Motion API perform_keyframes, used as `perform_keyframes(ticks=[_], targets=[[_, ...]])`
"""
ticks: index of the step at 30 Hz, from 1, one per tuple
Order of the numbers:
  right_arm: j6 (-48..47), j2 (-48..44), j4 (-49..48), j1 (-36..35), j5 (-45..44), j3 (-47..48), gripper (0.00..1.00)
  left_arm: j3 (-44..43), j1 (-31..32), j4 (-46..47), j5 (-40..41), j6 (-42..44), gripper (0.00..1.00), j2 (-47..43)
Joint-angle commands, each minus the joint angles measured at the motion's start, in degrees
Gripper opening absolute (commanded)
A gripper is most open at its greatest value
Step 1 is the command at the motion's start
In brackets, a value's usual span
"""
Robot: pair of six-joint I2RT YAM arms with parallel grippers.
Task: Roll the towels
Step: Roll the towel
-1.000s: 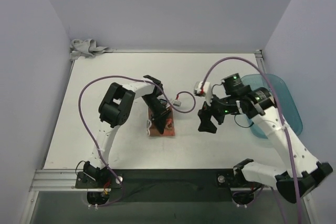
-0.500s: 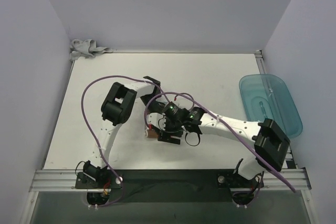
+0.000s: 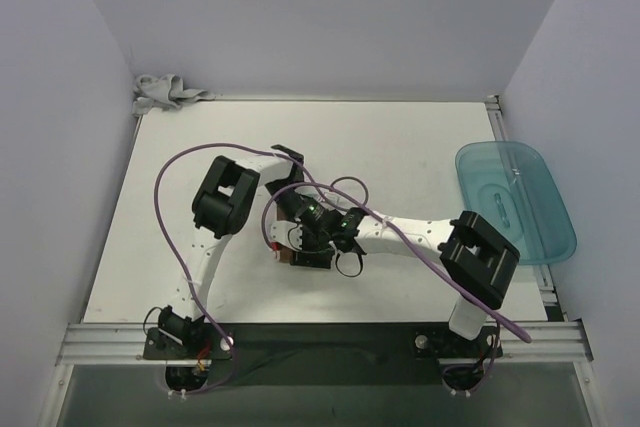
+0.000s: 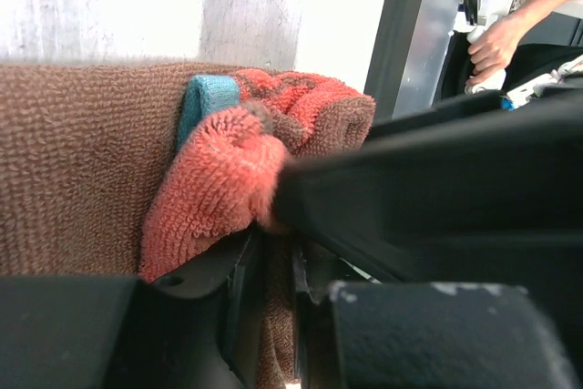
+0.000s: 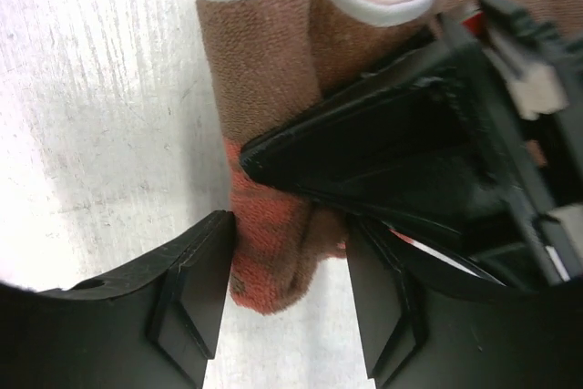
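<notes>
The rust-brown towel (image 3: 286,256) lies near the table's middle, mostly hidden under both grippers. In the left wrist view the towel (image 4: 82,170) is bunched into an orange-and-brown fold. My left gripper (image 4: 273,266) is shut on a strip of it. My left gripper (image 3: 291,235) sits over the towel in the top view. My right gripper (image 3: 318,247) reaches in from the right. In the right wrist view my right gripper (image 5: 290,245) is open, its fingers on either side of the towel's folded end (image 5: 273,261). The light grey towel (image 3: 165,92) lies crumpled in the far left corner.
The translucent teal tray (image 3: 515,202) sits at the table's right edge. The left gripper's black body (image 5: 392,143) fills the space just beyond my right fingers. Purple cables loop over both arms. A person's hand (image 4: 496,43) shows beyond the table.
My right arm has come down to the brown towel and now straddles its end. My left gripper has stayed on the towel.
</notes>
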State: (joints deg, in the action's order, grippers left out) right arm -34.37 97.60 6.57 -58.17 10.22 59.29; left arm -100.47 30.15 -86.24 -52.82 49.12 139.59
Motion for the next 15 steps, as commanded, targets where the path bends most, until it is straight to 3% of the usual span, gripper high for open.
perform_keyframes(ticks=[1, 4, 6, 11, 15], targets=[[-0.61, 1.54, -0.6, 0.51, 3.31, 0.48, 0.51, 0.62, -0.88, 5.82, 8.7, 4.31, 0.24, 3.23], [0.27, 2.24, -0.5, 1.39, 5.16, -0.22, 0.5, 0.88, -1.06, 5.99, 8.61, 4.23, 0.25, 2.88], [0.44, 2.77, -0.33, 2.09, 6.73, -0.14, 0.4, 1.06, -1.23, 6.34, 8.52, 4.05, 0.25, 2.71], [1.41, 5.22, 7.12, 4.55, 14.46, 4.25, 0.0, 2.29, -2.64, 7.92, 7.12, 2.74, 0.29, 1.39], [0.89, 7.77, 15.56, 7.63, 20.98, 8.03, 0.0, 4.75, -5.89, 11.52, 6.06, 0.28, 0.43, -2.29]])
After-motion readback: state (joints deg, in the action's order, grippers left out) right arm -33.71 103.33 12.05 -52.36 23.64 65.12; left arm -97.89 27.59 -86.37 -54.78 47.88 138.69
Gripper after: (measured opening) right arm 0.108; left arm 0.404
